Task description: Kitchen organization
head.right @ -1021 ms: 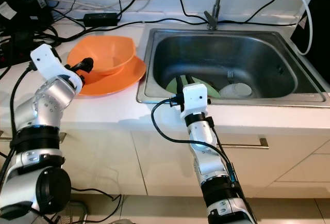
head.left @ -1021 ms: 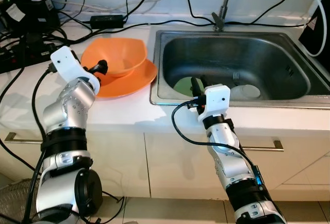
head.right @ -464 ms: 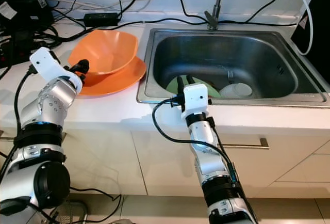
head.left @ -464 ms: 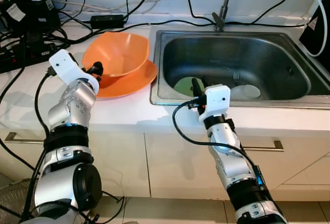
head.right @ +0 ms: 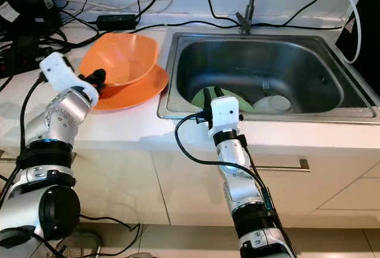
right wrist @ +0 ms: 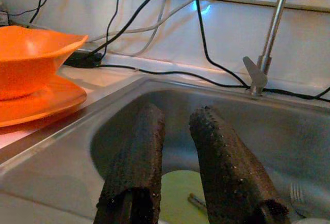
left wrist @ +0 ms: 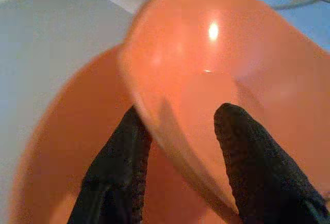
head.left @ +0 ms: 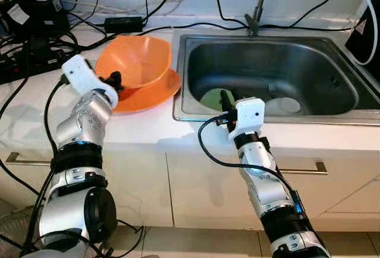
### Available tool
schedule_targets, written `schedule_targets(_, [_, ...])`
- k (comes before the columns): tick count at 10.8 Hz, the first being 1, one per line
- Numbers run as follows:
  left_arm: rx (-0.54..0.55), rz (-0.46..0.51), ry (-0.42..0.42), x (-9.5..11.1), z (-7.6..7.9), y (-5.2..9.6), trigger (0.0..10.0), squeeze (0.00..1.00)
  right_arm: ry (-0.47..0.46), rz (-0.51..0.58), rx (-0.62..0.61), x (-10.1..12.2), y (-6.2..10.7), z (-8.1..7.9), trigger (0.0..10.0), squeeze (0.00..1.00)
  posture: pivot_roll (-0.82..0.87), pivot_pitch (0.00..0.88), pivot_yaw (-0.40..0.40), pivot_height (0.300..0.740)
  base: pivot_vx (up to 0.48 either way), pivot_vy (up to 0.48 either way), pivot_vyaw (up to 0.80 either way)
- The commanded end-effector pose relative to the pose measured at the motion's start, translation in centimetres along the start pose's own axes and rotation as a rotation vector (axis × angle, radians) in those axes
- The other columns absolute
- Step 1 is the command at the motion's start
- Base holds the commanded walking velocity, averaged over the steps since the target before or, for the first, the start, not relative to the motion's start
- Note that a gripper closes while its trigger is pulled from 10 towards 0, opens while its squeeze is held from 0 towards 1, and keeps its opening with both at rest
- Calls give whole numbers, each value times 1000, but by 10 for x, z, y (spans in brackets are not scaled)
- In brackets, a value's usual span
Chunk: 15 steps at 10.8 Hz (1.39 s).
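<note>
An orange bowl (head.left: 138,60) stands tilted on an orange plate (head.left: 159,90) on the white counter, left of the sink (head.left: 309,62). My left gripper (head.left: 117,81) is open around the bowl's near rim, with one finger inside (left wrist: 247,157) and one outside (left wrist: 121,167). The side of the bowl farthest from me is raised off the plate. My right gripper (head.left: 225,98) hovers over the sink's front edge, open by a narrow gap with nothing between the fingers (right wrist: 135,157). Below it in the basin lie a green plate (head.left: 211,98) and a white dish (head.left: 286,104).
A fork (head.left: 271,87) lies in the basin and a faucet (head.left: 255,14) stands behind it. Black cables and power adapters (head.left: 29,14) crowd the counter's back left. A white hose (head.left: 362,14) hangs at the far right. Cabinet fronts with a handle (head.left: 303,166) are below.
The orange bowl has gone from sitting flat on the plate to tipped up by my left gripper, which has shifted slightly right. The right arm has stayed in place.
</note>
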<state>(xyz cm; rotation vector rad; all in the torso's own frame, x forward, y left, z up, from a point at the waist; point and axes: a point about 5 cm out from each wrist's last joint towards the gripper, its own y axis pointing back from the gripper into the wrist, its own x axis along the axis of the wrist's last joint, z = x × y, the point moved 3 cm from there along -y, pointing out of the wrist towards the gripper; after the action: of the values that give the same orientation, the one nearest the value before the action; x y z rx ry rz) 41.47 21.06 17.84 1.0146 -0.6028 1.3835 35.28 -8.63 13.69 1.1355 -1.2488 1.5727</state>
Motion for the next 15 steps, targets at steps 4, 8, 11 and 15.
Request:
schedule_targets(4, [-29,-76,-18,-19,-5,2,0,0,1,-23,1,-4,0,-4,10000,0,115,0,45,740,0,0,0])
schedule_targets(8, [-18,23,56,-5,-7,4,0,0,2,-22,-1,-3,-2,-4,10000,0,119,0,38,740,0,0,0])
schedule_targets(11, [-31,96,203,-1,-4,9,0,0,7,-31,-2,-5,-2,-3,10000,0,117,0,32,740,0,0,0])
schedule_targets(15, [-153,233,320,13,18,21,0,0,9,-37,10,-6,-2,-4,10000,0,126,0,17,740,0,0,0])
